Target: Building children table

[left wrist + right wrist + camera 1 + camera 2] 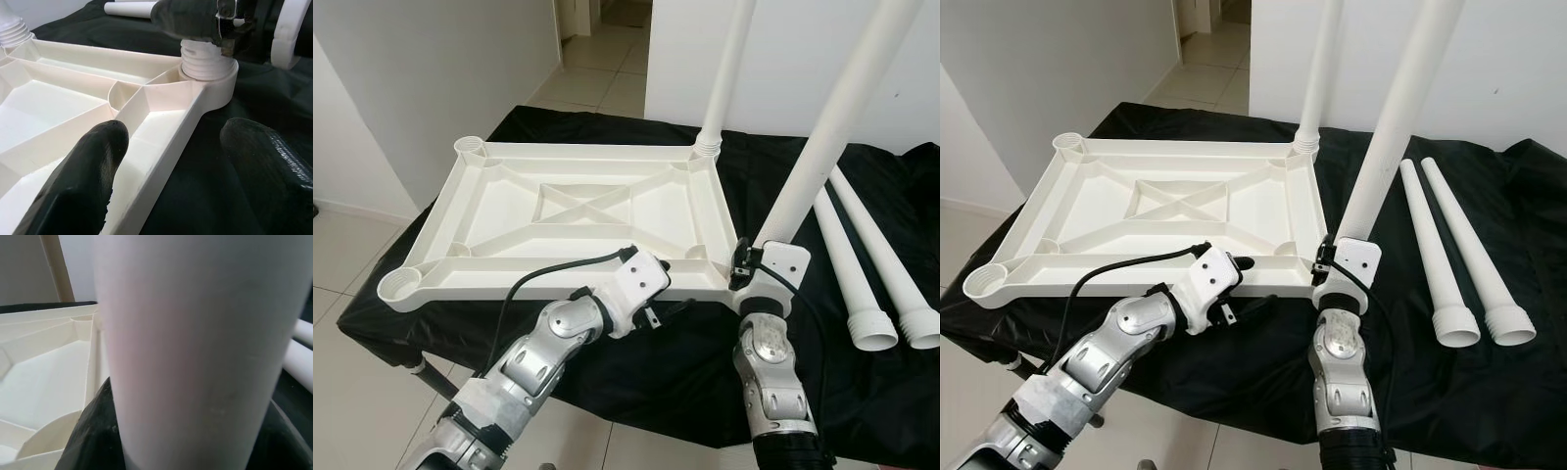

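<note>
The white plastic tabletop (509,211) lies upside down on a black cloth. One white leg (724,69) stands upright in its far right corner socket. My right gripper (759,257) is shut on a second leg (832,117) just above the near right corner; the leg leans slightly to the right. In the left wrist view that leg's threaded end (205,61) sits in the socket. My left gripper (1246,284) is open at the tabletop's near rim (166,147), one finger (83,176) over the inside, the other (269,166) outside above the cloth.
Two loose white legs (852,264) (901,284) lie side by side on the black cloth (862,392) to the right. The two left corner sockets (470,147) (399,286) hold nothing. Tiled floor (342,255) and white walls surround the table.
</note>
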You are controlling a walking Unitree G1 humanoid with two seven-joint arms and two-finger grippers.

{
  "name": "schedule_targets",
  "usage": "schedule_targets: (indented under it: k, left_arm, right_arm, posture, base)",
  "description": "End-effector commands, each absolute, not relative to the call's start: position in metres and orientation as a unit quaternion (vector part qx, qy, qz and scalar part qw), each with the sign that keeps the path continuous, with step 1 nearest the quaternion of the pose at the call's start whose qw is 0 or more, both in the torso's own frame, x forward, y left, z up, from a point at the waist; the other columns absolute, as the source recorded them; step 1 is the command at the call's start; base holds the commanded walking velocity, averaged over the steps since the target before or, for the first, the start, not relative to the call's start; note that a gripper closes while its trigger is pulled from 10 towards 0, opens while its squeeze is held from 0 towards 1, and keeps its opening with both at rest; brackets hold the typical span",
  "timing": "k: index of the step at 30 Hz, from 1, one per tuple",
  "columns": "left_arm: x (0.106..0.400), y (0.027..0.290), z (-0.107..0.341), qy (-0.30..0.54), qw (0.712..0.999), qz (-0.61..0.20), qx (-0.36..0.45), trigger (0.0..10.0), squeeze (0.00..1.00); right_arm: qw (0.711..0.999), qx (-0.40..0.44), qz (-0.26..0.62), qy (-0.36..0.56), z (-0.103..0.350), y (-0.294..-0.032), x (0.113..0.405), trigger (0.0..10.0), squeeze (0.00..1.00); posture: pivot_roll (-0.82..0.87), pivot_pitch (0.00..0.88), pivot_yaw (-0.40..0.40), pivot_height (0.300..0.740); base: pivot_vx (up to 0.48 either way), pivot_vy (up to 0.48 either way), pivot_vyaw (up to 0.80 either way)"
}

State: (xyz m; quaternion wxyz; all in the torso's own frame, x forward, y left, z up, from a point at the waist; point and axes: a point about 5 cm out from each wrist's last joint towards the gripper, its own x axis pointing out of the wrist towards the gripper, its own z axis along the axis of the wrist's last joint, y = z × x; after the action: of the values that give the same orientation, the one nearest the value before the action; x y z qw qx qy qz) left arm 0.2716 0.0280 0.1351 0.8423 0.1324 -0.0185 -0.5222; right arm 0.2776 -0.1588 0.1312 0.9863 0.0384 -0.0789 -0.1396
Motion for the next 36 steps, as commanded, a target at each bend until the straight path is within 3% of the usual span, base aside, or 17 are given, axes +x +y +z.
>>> schedule_targets:
  k: [1,8,9,10,11,12,28,36]
  left_arm:
    - [0.265,0.027,0.131,-0.005,0.811,-0.569,0.136,10.0,0.0]
    - [0.265,0.027,0.13,-0.003,0.814,-0.565,0.137,10.0,0.0]
    - [0.264,0.028,0.13,-0.003,0.814,-0.565,0.137,10.0,0.0]
    - [0.264,0.028,0.13,-0.003,0.814,-0.565,0.137,10.0,0.0]
    - [0.264,0.028,0.13,-0.003,0.814,-0.565,0.137,10.0,0.0]
    - [0.264,0.028,0.13,-0.002,0.814,-0.564,0.137,10.0,0.0]
    - [0.267,0.03,0.132,-0.009,0.808,-0.567,0.162,10.0,0.0]
    - [0.273,0.027,0.138,-0.019,0.81,-0.564,0.158,10.0,0.0]
  right_arm:
    - [0.986,0.094,-0.123,-0.057,0.121,-0.148,0.271,10.0,1.0]
    - [0.99,0.096,-0.08,-0.072,0.126,-0.146,0.272,10.0,1.0]
    - [0.99,0.093,-0.071,-0.074,0.127,-0.147,0.272,10.0,0.87]
    - [0.99,0.093,-0.071,-0.074,0.127,-0.147,0.272,10.0,0.87]
    - [0.991,0.091,-0.06,-0.078,0.129,-0.147,0.272,10.0,0.29]
    - [0.991,0.09,-0.047,-0.083,0.13,-0.147,0.272,10.0,0.0]
    - [0.987,0.019,0.134,-0.088,0.133,-0.181,0.288,10.0,0.0]
    - [0.976,-0.008,0.203,-0.073,0.131,-0.179,0.298,10.0,0.0]
  posture:
    - [-0.1,0.0,0.006,0.74]
    - [-0.09,0.0,0.0,0.74]
    - [-0.09,0.0,0.0,0.74]
    - [-0.09,0.0,0.0,0.74]
    - [-0.09,0.0,-0.002,0.74]
    - [-0.09,0.0,-0.002,0.74]
    - [-0.07,0.0,-0.004,0.74]
    - [-0.06,0.0,-0.004,0.74]
  base:
    - [0.0,0.0,0.0]
    - [0.0,0.0,0.0]
    - [0.0,0.0,0.0]
    - [0.0,0.0,0.0]
    - [0.0,0.0,0.0]
    - [0.0,0.0,0.0]
    - [0.0,0.0,0.0]
    - [0.0,0.0,0.0]
